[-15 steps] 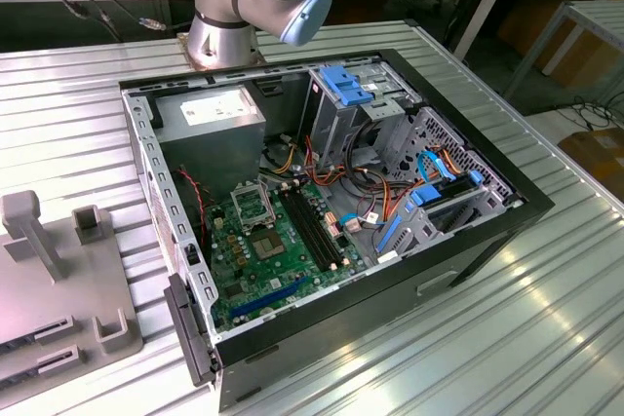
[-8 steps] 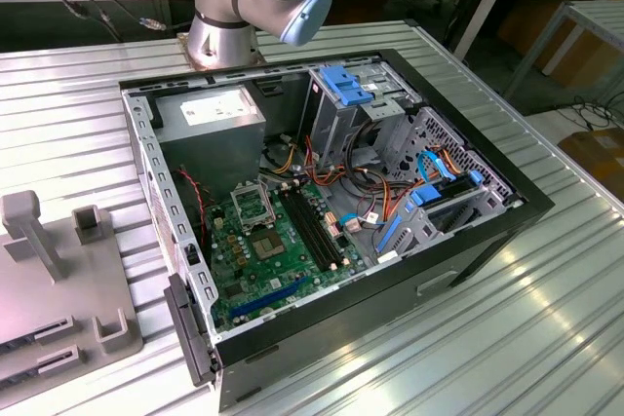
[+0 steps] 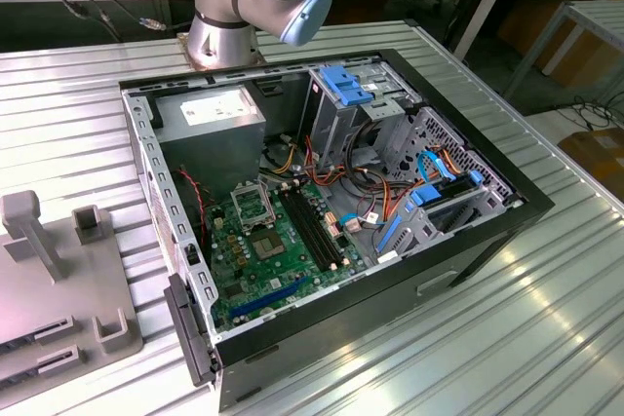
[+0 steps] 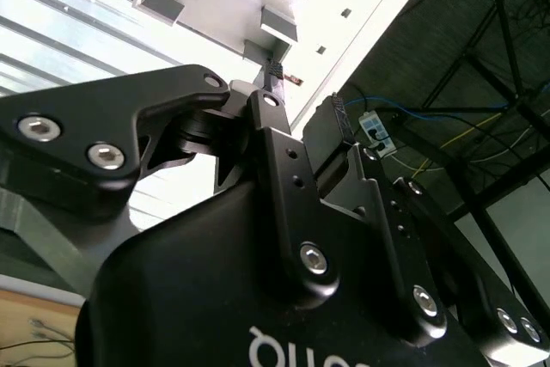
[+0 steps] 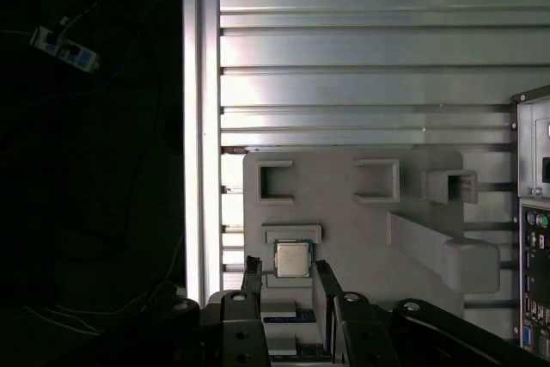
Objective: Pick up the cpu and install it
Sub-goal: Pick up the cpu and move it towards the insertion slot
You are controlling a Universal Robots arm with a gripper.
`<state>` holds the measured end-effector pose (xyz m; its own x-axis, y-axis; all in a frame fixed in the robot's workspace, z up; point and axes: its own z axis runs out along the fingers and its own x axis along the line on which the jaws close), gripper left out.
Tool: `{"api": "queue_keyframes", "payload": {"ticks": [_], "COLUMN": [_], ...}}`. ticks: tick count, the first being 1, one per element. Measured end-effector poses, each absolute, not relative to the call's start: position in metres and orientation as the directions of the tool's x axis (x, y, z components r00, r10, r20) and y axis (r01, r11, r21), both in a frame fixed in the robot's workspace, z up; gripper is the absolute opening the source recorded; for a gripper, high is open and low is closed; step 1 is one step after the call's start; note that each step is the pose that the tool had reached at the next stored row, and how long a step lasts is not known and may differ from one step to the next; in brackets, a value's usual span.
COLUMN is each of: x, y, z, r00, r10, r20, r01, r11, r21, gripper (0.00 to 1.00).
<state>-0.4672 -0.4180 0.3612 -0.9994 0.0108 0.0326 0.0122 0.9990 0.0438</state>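
My end effector (image 5: 286, 274), jaws apart, hangs over the cpu (image 5: 292, 258), which lies flat in the grey holder (image 5: 361, 212) on the surface (image 5: 344, 40). I'd judge staying centred and level matters, gripping its edges only.

Spread claw (image 5: 286, 266) above cpu (image 5: 292, 259)

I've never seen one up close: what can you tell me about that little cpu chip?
In the first wrist view the cpu is a small, flat square with a silvery-grey metal top and a thin green edge. It lies flat in a recess of the grey holder plate. The gripper holds its open jaws either side, apparently not touching.
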Motion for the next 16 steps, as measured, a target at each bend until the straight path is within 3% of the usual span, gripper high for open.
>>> {"api": "queue_keyframes", "payload": {"ticks": [16], "x": [-0.4672], "y": [-0.4180], "z": [0.3604], "r00": [-0.999], "r10": [-0.024], "r20": [0.033], "r01": [-0.022], "r11": [0.999], "r21": [0.043], "gripper": [0.37]}}
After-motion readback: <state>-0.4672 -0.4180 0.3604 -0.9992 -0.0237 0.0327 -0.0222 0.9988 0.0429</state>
